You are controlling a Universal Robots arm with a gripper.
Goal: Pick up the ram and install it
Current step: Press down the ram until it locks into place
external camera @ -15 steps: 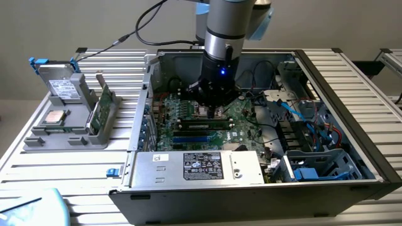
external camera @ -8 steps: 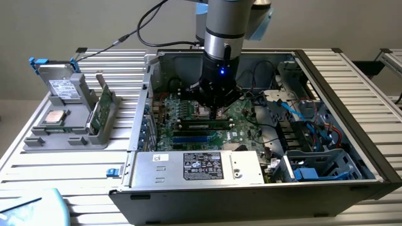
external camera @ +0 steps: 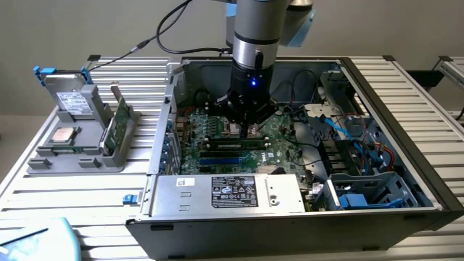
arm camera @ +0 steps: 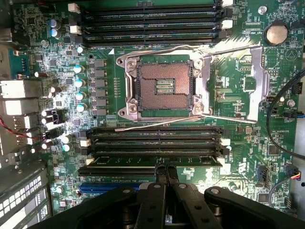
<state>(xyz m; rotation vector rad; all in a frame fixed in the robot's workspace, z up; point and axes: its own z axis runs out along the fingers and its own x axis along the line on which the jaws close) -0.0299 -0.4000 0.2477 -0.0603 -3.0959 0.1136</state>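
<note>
Where the open computer case point(external camera: 377, 103) sits on the ribbed metal table point(external camera: 43, 187), one black gripper point(external camera: 245, 129) is seen low over the green motherboard point(external camera: 279, 136). In the wrist view its two thin dark fingers point(arm camera: 160, 179) are pressed flat together, and nothing is pinched between them. The tips are seen just above the long black slots point(arm camera: 152, 141).

The ram point(external camera: 118, 128) is found right under the gripper's tips, on the motherboard. It looks like a thin, flat green stick, and it is stood on its long edge in a long slot. Three things are counted in a grey plastic holder on the exterior view's left: one upright green card, one square shiny processor chip point(external camera: 64, 135), and one grey metal drive point(external camera: 73, 100) with a white sticker.

On the bumpy motherboard, one square socket point(arm camera: 164, 85) full of tiny gold dots is framed in shiny metal. Four long black slots can be counted on one side of it and four on the other. One round silver battery point(arm camera: 276, 33) is seen near a corner. One smooth silver box point(external camera: 232, 193) with a black label is fixed at the front of the case.
</note>
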